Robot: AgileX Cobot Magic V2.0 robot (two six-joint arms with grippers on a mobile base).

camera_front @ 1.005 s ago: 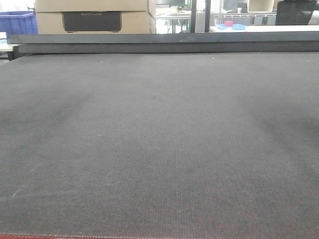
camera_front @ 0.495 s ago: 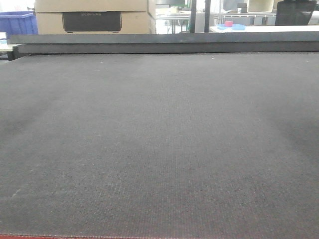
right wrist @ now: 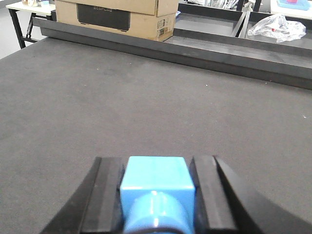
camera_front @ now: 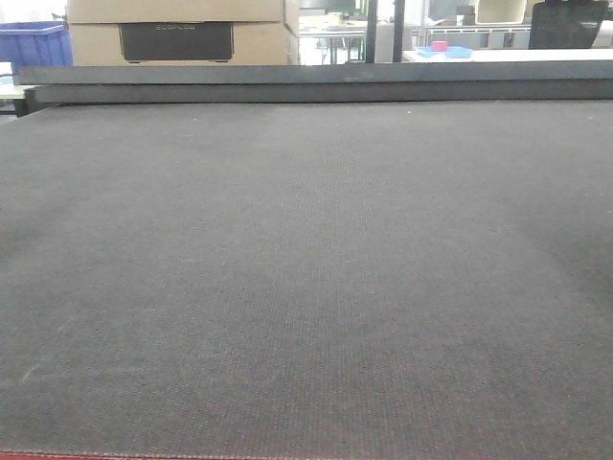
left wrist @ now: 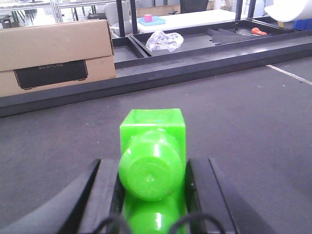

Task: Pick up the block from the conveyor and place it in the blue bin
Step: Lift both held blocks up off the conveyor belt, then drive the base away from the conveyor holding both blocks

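Note:
The conveyor [camera_front: 306, 268] fills the front view as a wide dark grey woven belt with a dark rail [camera_front: 316, 88] along its far edge; neither arm shows there. In the left wrist view my left gripper [left wrist: 152, 163] is shut on a bright green block [left wrist: 152, 127], held above the belt [left wrist: 253, 112]. My right gripper [right wrist: 157, 165] is shut on a light blue block [right wrist: 156, 178] above the belt [right wrist: 146, 97]. A blue bin [camera_front: 34, 43] shows far back at the left, beyond the rail.
A cardboard box [camera_front: 177, 34] stands behind the rail, also seen from the wrists [left wrist: 53, 53] [right wrist: 117, 14]. A crumpled plastic bag [left wrist: 165, 40] lies in a black tray behind it. A pink item on a blue tray [camera_front: 441, 46] rests on a white table.
Faint dark shadows on the belt's left and right sides have faded in the front view. Nothing else differs there.

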